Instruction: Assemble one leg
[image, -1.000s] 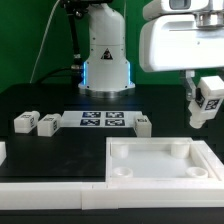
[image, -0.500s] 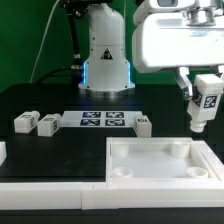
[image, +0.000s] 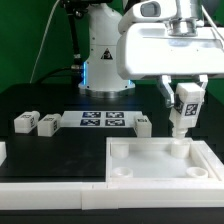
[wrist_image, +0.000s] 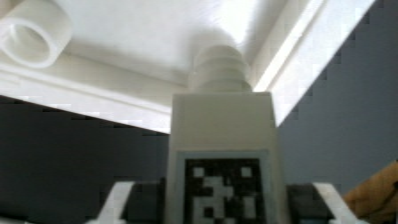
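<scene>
My gripper (image: 186, 98) is shut on a leg (image: 186, 108), a small white peg with a black-and-white tag, held upright in the air. Its lower end hangs just above the far right corner socket (image: 178, 148) of the large white panel (image: 150, 172). In the wrist view the leg (wrist_image: 222, 130) fills the middle between my fingers (wrist_image: 121, 203), its threaded tip pointing at the panel (wrist_image: 143, 70). Three more legs lie on the table: two at the exterior view's left (image: 22, 122) (image: 46, 124), one beside the marker board (image: 142, 124).
The marker board (image: 103, 121) lies flat behind the panel. The robot base (image: 105, 60) stands at the back. A white part (image: 2, 152) shows at the exterior view's left edge. A round socket (wrist_image: 32, 40) shows in the wrist view.
My gripper has carried the leg toward the exterior view's left, from beyond the panel's right edge to over its far right corner.
</scene>
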